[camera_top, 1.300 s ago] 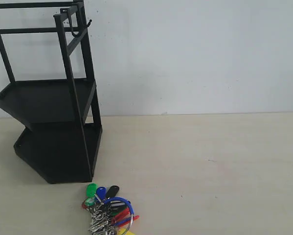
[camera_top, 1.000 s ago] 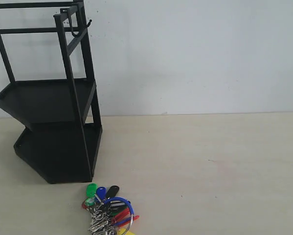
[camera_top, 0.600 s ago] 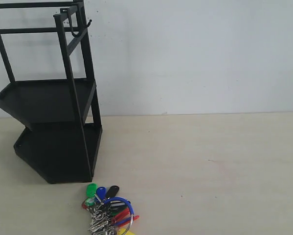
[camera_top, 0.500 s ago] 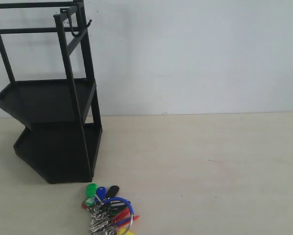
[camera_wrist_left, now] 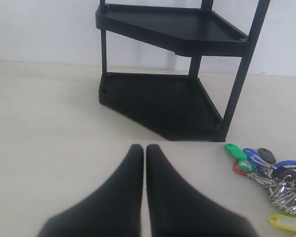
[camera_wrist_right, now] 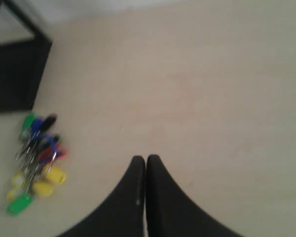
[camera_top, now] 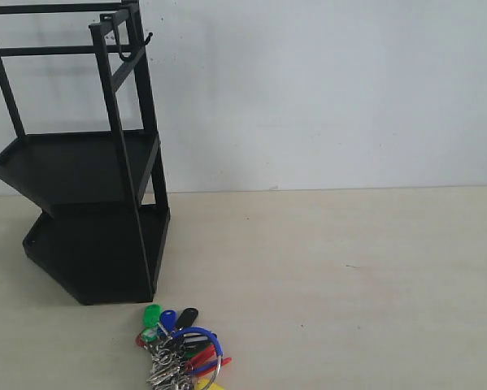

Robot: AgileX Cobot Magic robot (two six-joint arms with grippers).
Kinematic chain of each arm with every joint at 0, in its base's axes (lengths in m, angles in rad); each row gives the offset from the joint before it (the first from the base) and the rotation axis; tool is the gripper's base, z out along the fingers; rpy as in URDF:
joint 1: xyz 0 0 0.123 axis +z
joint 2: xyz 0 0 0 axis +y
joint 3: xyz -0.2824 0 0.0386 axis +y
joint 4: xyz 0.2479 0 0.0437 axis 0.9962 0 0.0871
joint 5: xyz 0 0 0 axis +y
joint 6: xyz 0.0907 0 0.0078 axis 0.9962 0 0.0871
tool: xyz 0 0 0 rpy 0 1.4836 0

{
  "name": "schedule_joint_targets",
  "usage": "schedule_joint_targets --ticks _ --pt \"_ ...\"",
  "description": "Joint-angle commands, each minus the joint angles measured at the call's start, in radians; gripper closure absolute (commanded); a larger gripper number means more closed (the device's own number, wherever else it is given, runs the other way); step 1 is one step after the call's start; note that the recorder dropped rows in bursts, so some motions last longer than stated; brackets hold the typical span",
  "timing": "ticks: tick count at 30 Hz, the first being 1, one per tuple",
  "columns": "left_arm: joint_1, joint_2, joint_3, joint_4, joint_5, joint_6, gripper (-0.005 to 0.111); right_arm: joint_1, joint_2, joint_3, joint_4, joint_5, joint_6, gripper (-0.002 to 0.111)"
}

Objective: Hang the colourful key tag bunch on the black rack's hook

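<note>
The colourful key tag bunch (camera_top: 182,349) lies flat on the table just in front of the black rack (camera_top: 89,211); its blue-sleeved ring and its green, blue, black, red and yellow tags show. The bunch (camera_wrist_left: 271,173) sits beside the rack's base (camera_wrist_left: 162,103) in the left wrist view. The hook (camera_top: 137,47) sticks out from the rack's top bar, with nothing on it. My left gripper (camera_wrist_left: 145,149) is shut and empty, short of the rack. My right gripper (camera_wrist_right: 146,160) is shut and empty, well away from the bunch (camera_wrist_right: 36,158). Neither gripper shows in the exterior view.
The beige table (camera_top: 349,276) runs back to a plain white wall (camera_top: 324,89). The rack's two angular trays hold nothing.
</note>
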Motion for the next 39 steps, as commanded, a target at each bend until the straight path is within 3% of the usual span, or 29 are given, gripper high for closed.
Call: schedule_joint_targets --ticks 1,11,17,24,27,31,39 --pt "0.002 -0.002 0.003 0.005 -0.007 0.003 0.102 -0.004 0.173 -0.009 0.349 0.105 -0.338 0.108" --pt "0.002 -0.002 0.003 0.005 -0.007 0.003 0.102 -0.002 0.538 -0.009 1.015 0.319 -1.093 0.108" --pt "0.002 -0.002 0.003 0.005 -0.007 0.003 0.102 0.063 0.721 -0.013 1.189 0.358 -1.381 0.108" --pt "0.002 -0.002 0.003 0.005 -0.007 0.003 0.102 0.188 0.886 -0.137 1.194 0.212 -1.412 0.106" --pt "0.002 -0.002 0.003 0.005 -0.007 0.003 0.102 0.240 0.950 -0.197 1.194 0.158 -1.398 0.090" --pt "0.002 -0.002 0.003 0.005 -0.007 0.003 0.102 0.288 1.026 -0.252 1.196 0.080 -1.397 0.060" --pt "0.002 -0.002 0.003 0.005 -0.007 0.003 0.102 0.306 1.146 -0.320 1.194 0.021 -1.411 0.064"
